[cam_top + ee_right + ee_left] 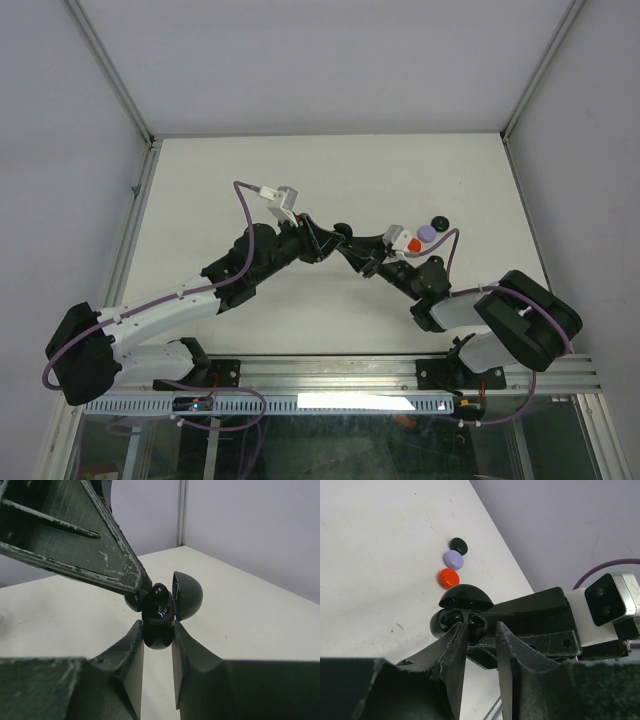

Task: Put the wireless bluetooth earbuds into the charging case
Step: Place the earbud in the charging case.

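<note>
It was a robot lab cell: white bench (250, 170) boxed by grey panels (300, 60), arms (170, 305) bolted to an aluminium rail (340, 375).

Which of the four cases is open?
The black case in the right claw, lid hinged up; the red, lavender and other black case lie shut on the table.

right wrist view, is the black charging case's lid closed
No, the black charging case has its domed lid swung open to one side of the base.
</note>
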You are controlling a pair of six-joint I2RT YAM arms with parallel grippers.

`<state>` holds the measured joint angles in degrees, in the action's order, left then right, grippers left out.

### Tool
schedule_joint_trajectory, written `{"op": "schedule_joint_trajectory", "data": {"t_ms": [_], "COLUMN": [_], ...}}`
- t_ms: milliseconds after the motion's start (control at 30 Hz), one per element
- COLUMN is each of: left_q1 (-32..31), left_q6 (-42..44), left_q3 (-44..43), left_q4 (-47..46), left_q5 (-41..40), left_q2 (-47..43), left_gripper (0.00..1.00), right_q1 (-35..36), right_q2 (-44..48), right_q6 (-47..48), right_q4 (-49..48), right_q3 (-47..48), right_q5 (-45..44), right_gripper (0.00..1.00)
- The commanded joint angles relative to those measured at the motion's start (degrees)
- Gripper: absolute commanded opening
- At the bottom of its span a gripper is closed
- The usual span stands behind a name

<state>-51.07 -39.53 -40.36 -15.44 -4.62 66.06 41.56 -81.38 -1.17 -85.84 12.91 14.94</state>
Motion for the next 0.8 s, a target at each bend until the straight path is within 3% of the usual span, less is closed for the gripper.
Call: {"op": "schedule_joint_trajectory", "data": {"t_ms": [0,467,767], "left_q1": [-0.3,-0.9,-1.8], "left_q6": [-0.7,-0.8,2.5], "left_q3": [0.8,-1.1,-3.5], "left_q4": [2.5,2.3,2.3], "left_q5": [-1.2,8.5,8.1], "left_q2": [-1.4,-1.2,-0.9], "left_gripper": [0.32,0.38,0.40], "right_q1": [0.2,0.2,0.2], "right_q2": [1.1,0.4,0.4], "right_q6": [0.4,0.3,0.1], "right_q4": [-8.1,-8.1,-8.1], "right_q3": [0.6,0.8,0.7], "right_q5": [-0.9,-1.0,-0.8], "right_gripper": [0.00,0.00,0.00]}}
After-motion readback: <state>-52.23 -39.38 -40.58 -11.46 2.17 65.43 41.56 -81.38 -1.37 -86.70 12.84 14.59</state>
